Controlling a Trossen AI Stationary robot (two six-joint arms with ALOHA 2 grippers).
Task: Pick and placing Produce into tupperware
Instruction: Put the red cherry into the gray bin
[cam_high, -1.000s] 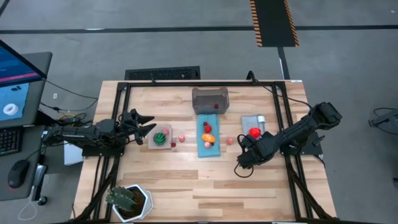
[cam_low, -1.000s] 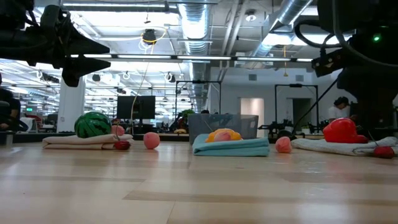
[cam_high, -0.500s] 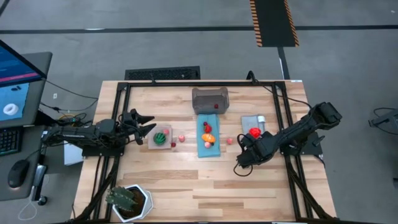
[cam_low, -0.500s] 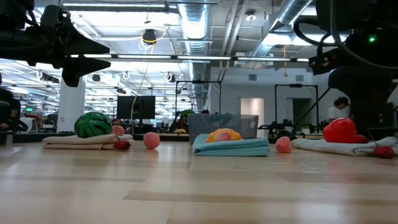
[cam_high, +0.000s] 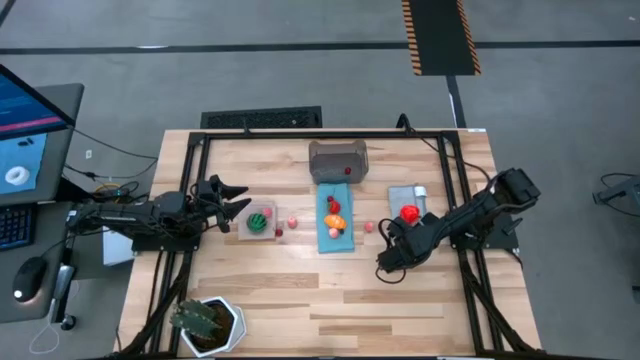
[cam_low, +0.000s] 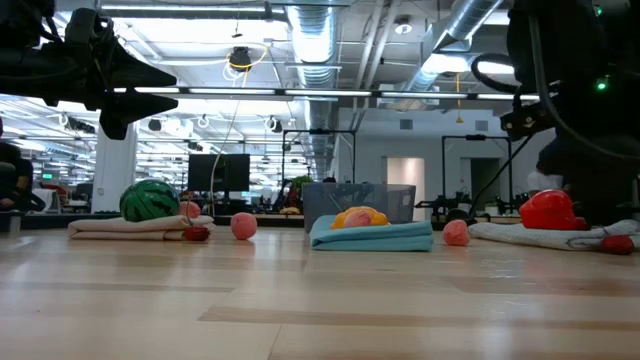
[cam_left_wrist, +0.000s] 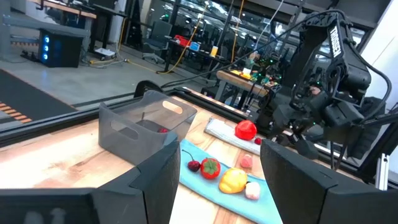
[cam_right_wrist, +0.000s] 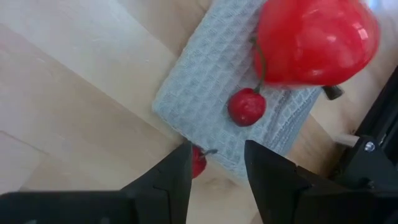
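Note:
The grey tupperware (cam_high: 338, 158) stands at the table's far middle with one small red piece inside. In front of it, several produce pieces (cam_high: 334, 214) lie on a blue mat (cam_high: 336, 240). A red apple (cam_right_wrist: 314, 40) and a cherry (cam_right_wrist: 246, 107) rest on a grey mat (cam_high: 403, 195). A second cherry (cam_right_wrist: 198, 163) lies on the wood at that mat's corner. My right gripper (cam_right_wrist: 217, 169) hangs open just above this corner, pointing steeply down, with the loose cherry partly behind one finger. My left gripper (cam_left_wrist: 217, 168) is open, held level above the table's left side.
A tan mat (cam_high: 250, 228) at the left carries a green melon (cam_high: 260, 219) and small red pieces. Two pink balls (cam_high: 292, 222) (cam_high: 368, 227) lie on the wood beside the blue mat. A potted plant (cam_high: 205, 322) stands at the near left corner.
My right gripper has tipped a little more steeply down over the grey mat's corner, and its arm has sunk slightly.

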